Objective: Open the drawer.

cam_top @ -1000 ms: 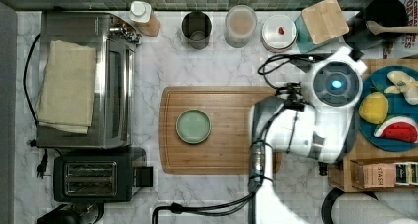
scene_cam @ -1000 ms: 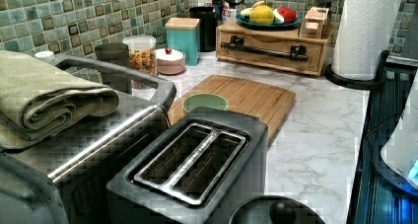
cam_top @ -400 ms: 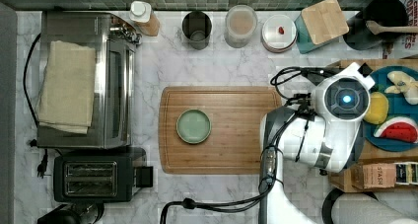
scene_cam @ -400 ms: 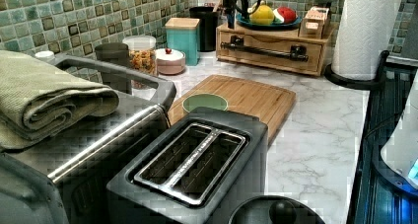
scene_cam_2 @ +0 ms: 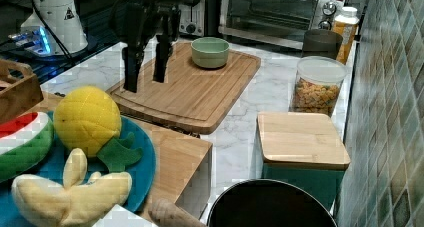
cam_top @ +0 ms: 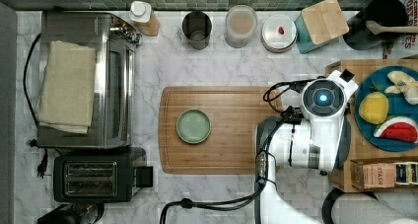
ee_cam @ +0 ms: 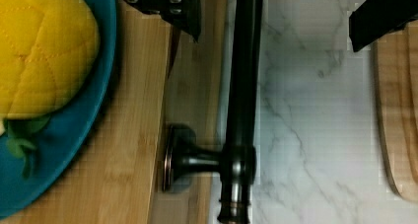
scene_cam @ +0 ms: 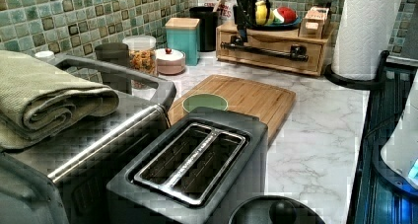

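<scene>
The drawer (scene_cam: 270, 47) was seen shut at the upper centre of the left view, beneath a blue plate (ee_cam: 74, 130). The gripper (ee_cam: 273, 17) was held wide open, its fingers (ee_cam: 177, 9) straddling the black handle (ee_cam: 244, 86) without touching.

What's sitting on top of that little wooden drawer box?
On the light-wood drawer box rests a blue plate with a yellow toy fruit, a watermelon slice and a tea box. The shut drawer hides its inside.
</scene>
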Motion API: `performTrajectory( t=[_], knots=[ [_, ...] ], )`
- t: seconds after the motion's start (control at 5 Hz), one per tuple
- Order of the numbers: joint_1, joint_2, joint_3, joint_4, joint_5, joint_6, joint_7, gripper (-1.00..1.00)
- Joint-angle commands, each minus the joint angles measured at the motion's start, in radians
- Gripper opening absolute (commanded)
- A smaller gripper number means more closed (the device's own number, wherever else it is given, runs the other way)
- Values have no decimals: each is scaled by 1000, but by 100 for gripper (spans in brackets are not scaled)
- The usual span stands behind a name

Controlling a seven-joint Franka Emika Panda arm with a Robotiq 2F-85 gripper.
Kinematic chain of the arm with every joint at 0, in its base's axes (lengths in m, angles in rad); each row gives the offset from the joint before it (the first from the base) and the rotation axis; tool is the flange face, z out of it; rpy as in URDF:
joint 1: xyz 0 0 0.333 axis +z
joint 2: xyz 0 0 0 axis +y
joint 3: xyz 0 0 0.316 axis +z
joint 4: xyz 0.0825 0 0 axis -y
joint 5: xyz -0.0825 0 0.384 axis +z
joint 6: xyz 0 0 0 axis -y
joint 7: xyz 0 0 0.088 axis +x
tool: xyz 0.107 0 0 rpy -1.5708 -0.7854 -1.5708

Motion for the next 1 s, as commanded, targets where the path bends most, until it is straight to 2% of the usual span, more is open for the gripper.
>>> performTrajectory(
  t=[0.2, 0.4, 0.6, 1.0],
  knots=[
    [-50, 34, -24, -70, 103, 140, 5, 100],
    [-16, 38, -28, -114, 128, 145, 114, 100],
    [5, 39, -55, -161, 56, 198, 194, 100],
    [-41, 143, -80, -154, -18, 386, 151, 100]
  ],
)
